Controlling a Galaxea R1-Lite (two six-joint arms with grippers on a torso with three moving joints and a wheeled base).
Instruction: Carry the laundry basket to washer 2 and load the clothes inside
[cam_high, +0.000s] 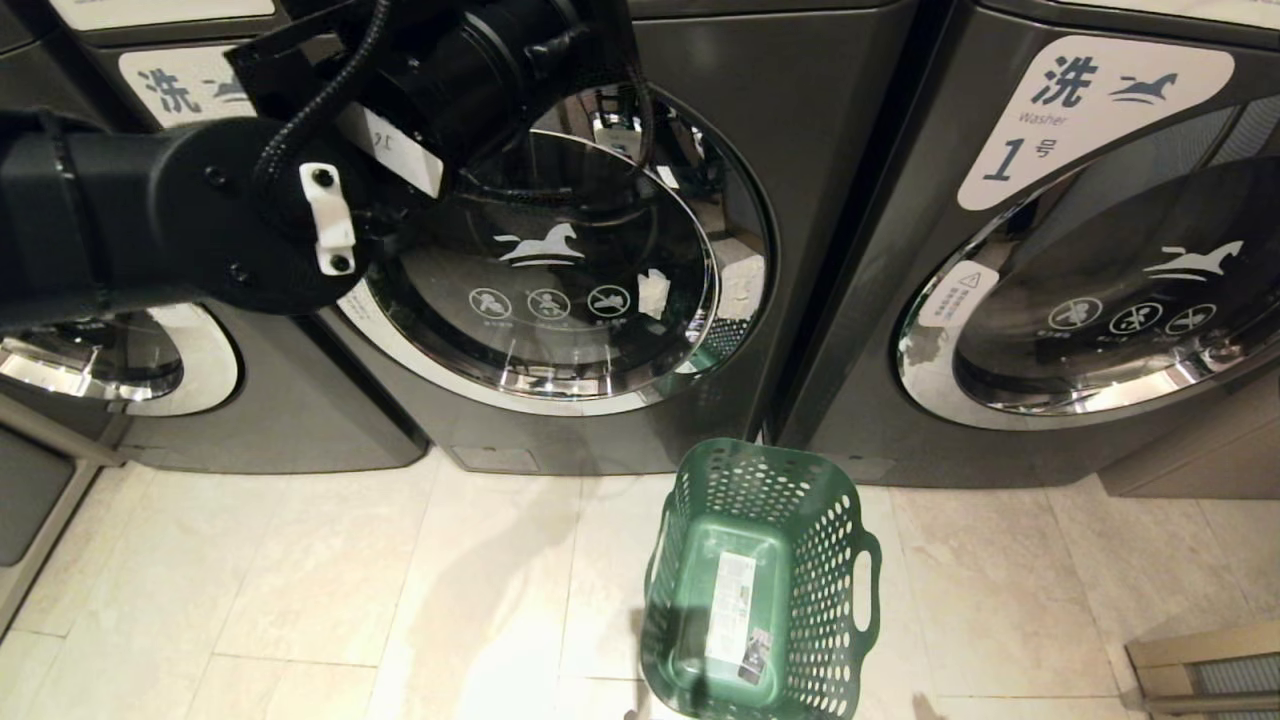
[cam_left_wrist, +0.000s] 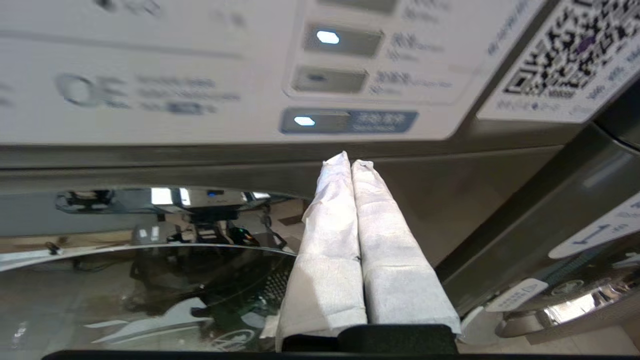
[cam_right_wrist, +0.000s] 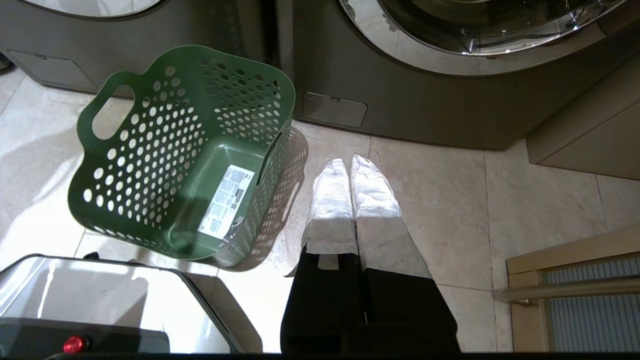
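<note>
The left gripper (cam_left_wrist: 352, 162), fingers pressed together and empty, points at washer 2's control panel (cam_left_wrist: 345, 80) at 12 o'clock, above the glass door (cam_high: 545, 265). The door appears closed or nearly so. The laundry basket (cam_high: 765, 585) stands empty on the floor at 5 o'clock from the door. The right gripper (cam_right_wrist: 350, 165), likewise closed, hangs beside the basket. The clothes are not visible.
</note>
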